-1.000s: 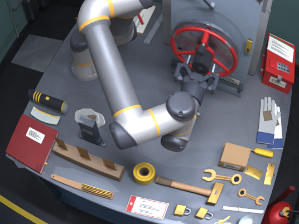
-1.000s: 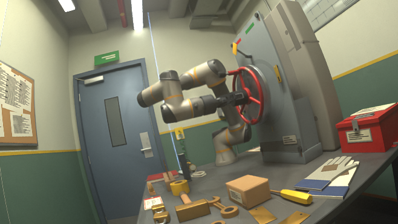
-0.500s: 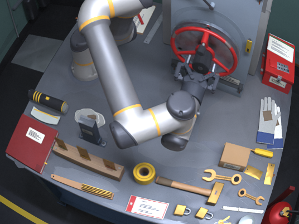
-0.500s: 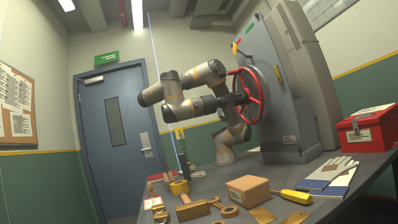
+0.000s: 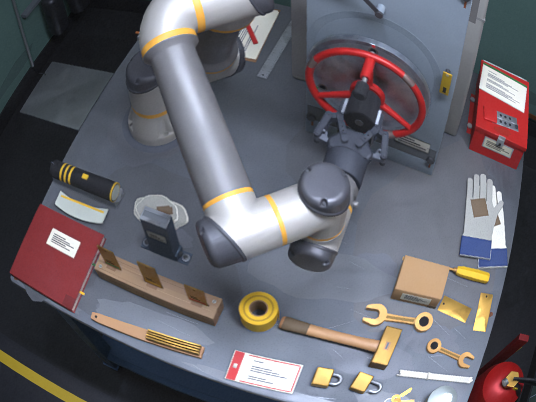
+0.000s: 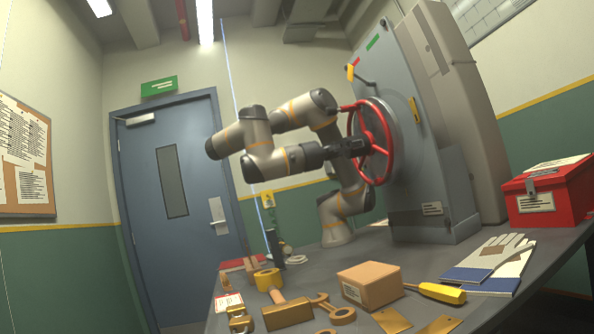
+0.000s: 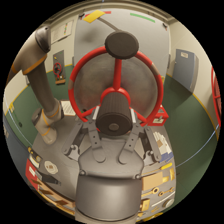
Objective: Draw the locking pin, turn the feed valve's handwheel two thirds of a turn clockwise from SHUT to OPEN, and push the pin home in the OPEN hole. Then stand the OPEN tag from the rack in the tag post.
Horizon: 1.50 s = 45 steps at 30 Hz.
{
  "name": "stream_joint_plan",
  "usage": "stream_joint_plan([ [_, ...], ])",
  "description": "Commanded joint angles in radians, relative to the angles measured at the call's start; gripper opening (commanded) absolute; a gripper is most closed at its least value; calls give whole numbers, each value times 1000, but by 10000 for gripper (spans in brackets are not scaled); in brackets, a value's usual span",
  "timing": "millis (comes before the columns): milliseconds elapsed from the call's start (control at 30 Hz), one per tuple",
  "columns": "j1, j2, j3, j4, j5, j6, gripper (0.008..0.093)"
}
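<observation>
The handwheel's hub shows around a dark ribbed centre knob (image 7: 113,112) that sticks out from the red handwheel (image 5: 366,91) on the grey valve panel. My gripper (image 7: 113,113) reaches in level at the wheel's centre, and its fingers are closed on the two sides of the knob. A second dark knob (image 7: 121,44) sits on the rim at the top. The yellow pointer (image 7: 93,16) sits at the red mark, left of the green mark (image 7: 142,17). On the near left of the bench the wooden rack (image 5: 157,290) holds three tags. The dark tag post (image 5: 161,233) stands behind it.
The valve panel's base (image 6: 433,225) stands on the bench behind my wrist. My own arm crosses the bench on the left. A red box (image 5: 498,116), gloves (image 5: 482,215), a carton (image 5: 419,281), a hammer (image 5: 345,338), spanners and padlocks lie on the right and near sides.
</observation>
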Motion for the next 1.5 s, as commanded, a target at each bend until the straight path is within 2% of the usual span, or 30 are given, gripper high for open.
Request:
stream_joint_plan([
  [0, 1, -1, 0, 1, 0, 0, 580],
  [833, 1, -1, 0, 1, 0, 0, 80],
  [1467, 1, -1, 0, 1, 0, 93, 80],
])
